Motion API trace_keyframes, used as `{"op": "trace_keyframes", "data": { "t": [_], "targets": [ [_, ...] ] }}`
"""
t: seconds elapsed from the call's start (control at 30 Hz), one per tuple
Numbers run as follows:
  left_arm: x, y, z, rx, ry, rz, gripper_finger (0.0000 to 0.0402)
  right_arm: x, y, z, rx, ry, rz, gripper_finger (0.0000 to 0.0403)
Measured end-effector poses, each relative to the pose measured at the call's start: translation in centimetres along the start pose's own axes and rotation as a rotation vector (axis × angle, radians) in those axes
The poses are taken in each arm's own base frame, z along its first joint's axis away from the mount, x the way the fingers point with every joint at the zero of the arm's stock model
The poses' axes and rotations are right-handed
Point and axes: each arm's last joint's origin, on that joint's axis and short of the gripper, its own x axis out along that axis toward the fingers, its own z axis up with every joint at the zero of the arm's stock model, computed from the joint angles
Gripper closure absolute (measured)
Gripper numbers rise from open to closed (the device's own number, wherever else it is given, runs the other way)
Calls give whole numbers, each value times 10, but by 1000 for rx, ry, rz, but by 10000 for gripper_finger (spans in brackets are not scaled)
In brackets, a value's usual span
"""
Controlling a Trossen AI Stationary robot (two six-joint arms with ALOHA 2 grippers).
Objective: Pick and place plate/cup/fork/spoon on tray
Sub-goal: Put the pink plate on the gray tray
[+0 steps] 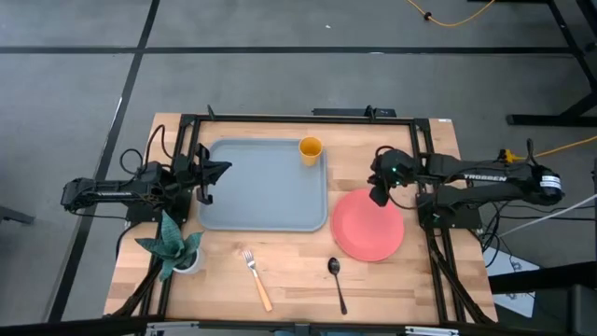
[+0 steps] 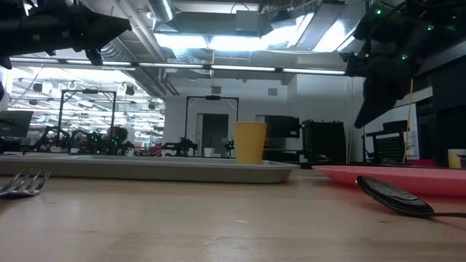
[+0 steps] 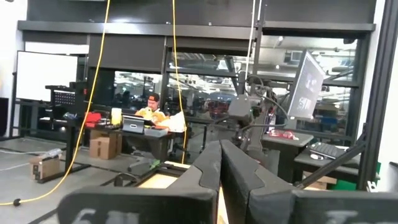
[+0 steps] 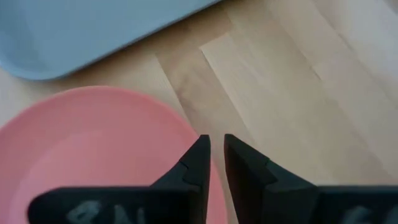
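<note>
The tabletop (image 1: 298, 280) carries all task items. The tray (image 1: 261, 187) is located at centre-left; only the cup (image 1: 311, 149) is seated inside it, in the far right corner. The plate (image 1: 368, 229) is positioned on the wood just beside the tray's right edge and is not yet loaded. The fork (image 1: 256, 278) and the spoon (image 1: 336, 283) lie on the near part of the tabletop, well apart from the tray.

By this layout, one of four items is judged placed; three are left.

The right hand (image 1: 380, 196) is held above the plate's far rim, its fingers (image 4: 193, 165) nearly together and clamped on nothing. The left hand (image 1: 203, 182) is parked at the tray's left edge, its fingers (image 3: 208, 168) together and empty.

In the low view the fork's handle is cut off, and the plate is seen only edge-on.
</note>
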Motion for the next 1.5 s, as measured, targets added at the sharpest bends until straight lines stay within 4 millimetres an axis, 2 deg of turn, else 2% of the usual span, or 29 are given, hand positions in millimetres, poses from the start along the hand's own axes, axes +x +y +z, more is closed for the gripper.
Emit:
{"op": "trace_keyframes", "data": {
  "t": [0.17,0.5,0.8,1.03,1.2,1.5],
  "targets": [
    [0,0,0,-1,0,0,401,-1,1,0,53,5,46,350],
    [0,0,0,-3,0,0,401,-3,11,1,-112,-33,89,349],
    [0,0,0,-34,0,-1,401,-2,7,-2,-38,-6,-20,321],
    [0,0,0,-34,0,-1,401,-2,7,-1,-88,-16,-5,285],
    [0,0,0,-34,0,-1,401,-2,9,1,-111,-36,41,280],
    [0,0,0,-36,0,-1,401,-2,10,4,8,-65,57,280]
  ]
}}
